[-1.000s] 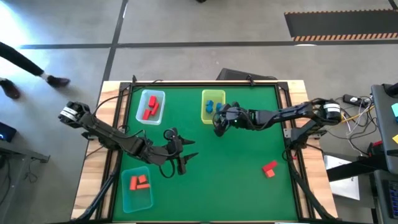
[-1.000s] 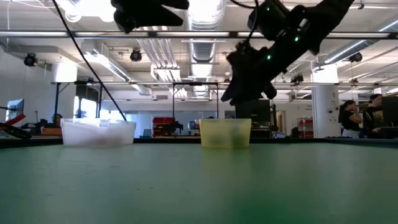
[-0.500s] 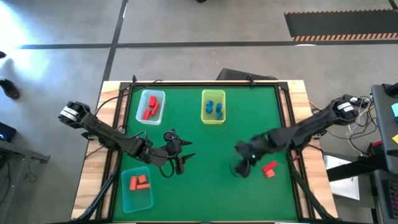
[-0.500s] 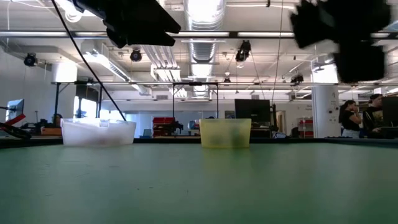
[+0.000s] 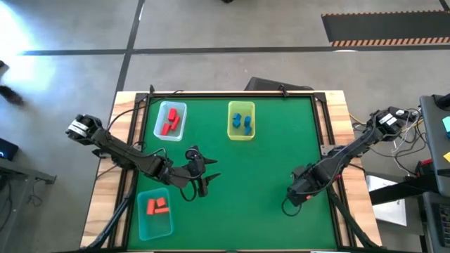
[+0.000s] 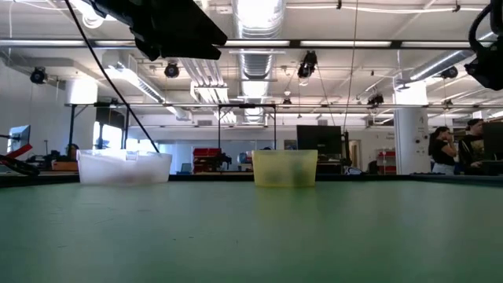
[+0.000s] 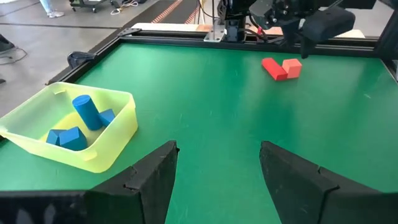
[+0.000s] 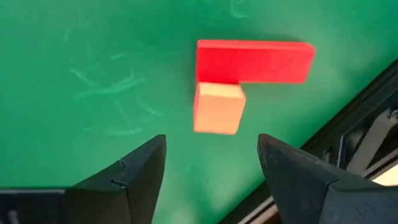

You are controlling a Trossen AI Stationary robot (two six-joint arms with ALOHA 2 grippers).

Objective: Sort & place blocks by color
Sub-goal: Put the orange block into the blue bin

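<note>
High view: three trays [image 5: 241,133] hold blocks [image 5: 169,124]; right gripper [image 8: 211,171], open and empty, over two loose blocks [image 8: 254,61] on green table [image 5: 267,169].

Green table [image 5: 274,161]. Pale blue tray [image 5: 171,121] at the far left holds red blocks [image 5: 169,124]; yellow-green tray [image 5: 241,121] holds blue blocks [image 5: 241,120]; near-left teal tray [image 5: 155,213] holds orange-red blocks [image 5: 157,206]. Left gripper [image 5: 209,180] open mid-table. Right gripper [image 5: 299,191] near the right edge, fingers hard to make out.

A red bar [image 8: 255,61] and an orange-red cube [image 8: 217,108] lie flat, touching, on green felt.
</note>
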